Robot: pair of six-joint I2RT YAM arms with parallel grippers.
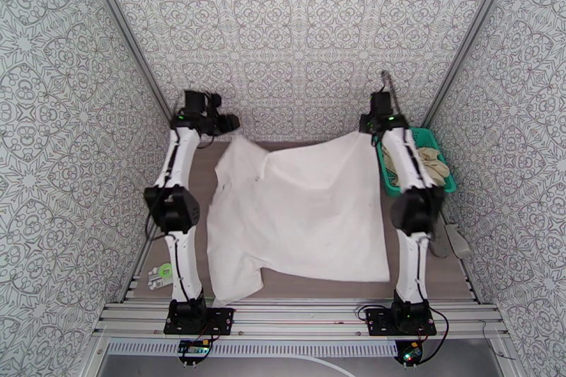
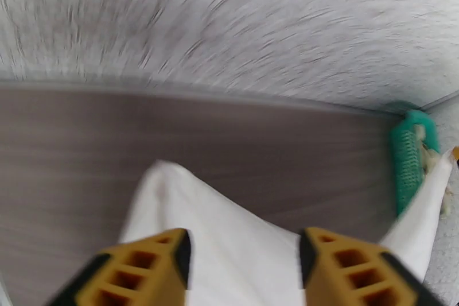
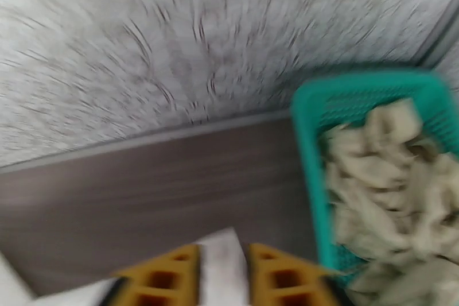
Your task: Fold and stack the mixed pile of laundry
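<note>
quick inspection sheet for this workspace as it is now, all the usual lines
surface: wood-grain table, largely under cloth
job's things: white T-shirt spread out; beige garment bunched in teal basket, far right
clutter: small tag near left arm base; grey object at right edge
grippers: left gripper jaws apart over shirt; right gripper has shirt cloth between fingers, grip unclear
cables: black cables at arm bases
surroundings: patterned walls, aluminium rails

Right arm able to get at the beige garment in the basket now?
Likely yes. The right gripper hangs beside the teal basket, and the beige garment lies uncovered inside. One snag: a corner of the white T-shirt sits between its jaws and must drop first.
</note>
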